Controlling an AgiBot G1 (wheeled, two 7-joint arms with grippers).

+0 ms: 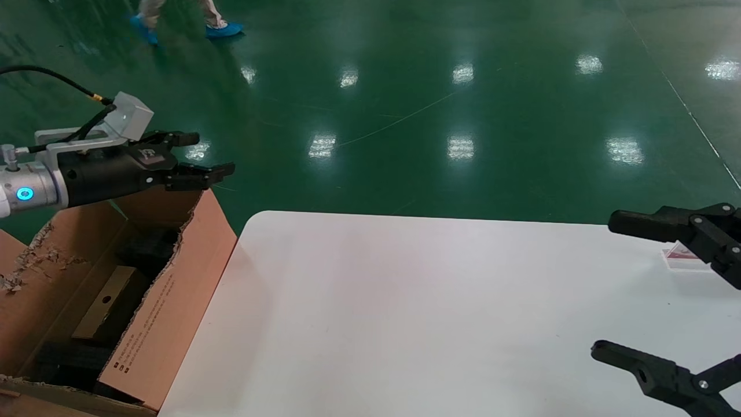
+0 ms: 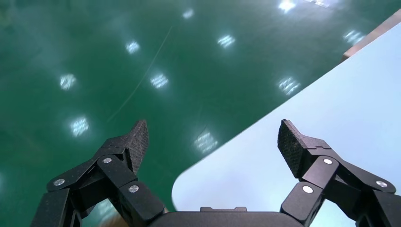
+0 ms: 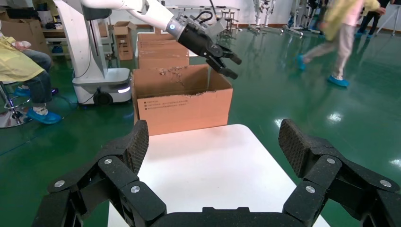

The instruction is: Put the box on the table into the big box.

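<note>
My left gripper (image 1: 200,155) above big box (image 1: 173,301), fingers spread, empty. Right gripper (image 1: 608,284) over bench (image 1: 405,318), fingers spread.

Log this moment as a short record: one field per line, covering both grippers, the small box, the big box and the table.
left gripper: open, holding nothing, above the far corner of the big box
right gripper: open, holding nothing, over the table's right edge
box: brown, lying inside the big box on dark padding
big box: open carton with torn flap edges, standing on the floor against the table's left side
table: white top, rounded corner; a small card-like item sits near the right gripper
</note>
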